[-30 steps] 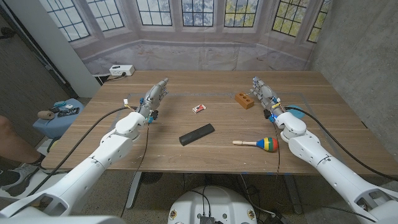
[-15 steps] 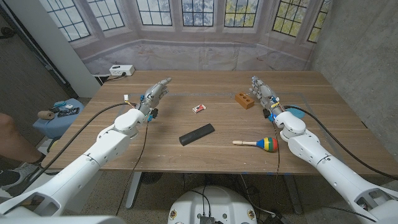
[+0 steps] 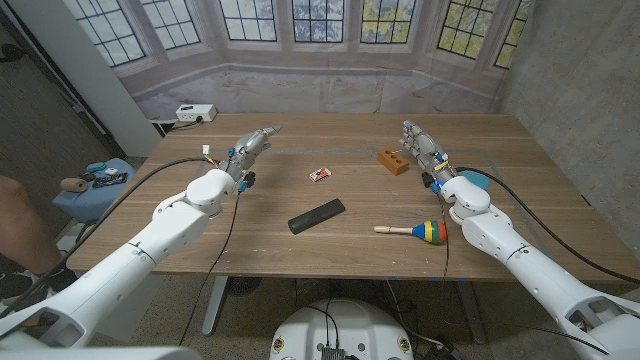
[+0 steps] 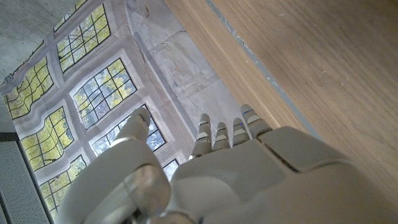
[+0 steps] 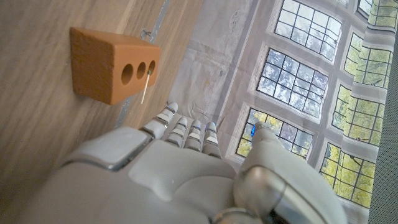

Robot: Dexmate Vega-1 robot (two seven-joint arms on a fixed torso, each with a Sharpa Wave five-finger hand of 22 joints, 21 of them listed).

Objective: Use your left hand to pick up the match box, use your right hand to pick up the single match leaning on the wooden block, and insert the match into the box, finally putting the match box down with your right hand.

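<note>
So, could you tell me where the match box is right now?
In the head view the match box lies on the table near its middle, between the left hand and the wooden block, beyond the black bar.

You're working in soft, even light: the table (image 3: 350, 240) reads bright, shadows under things faint and short. The windows (image 3: 320, 18) along the top of the head frame glow without blowing out. Straight lines bow toward the edges there. In both wrist frames, the near hand surfaces look soft and slightly blurred.
</note>
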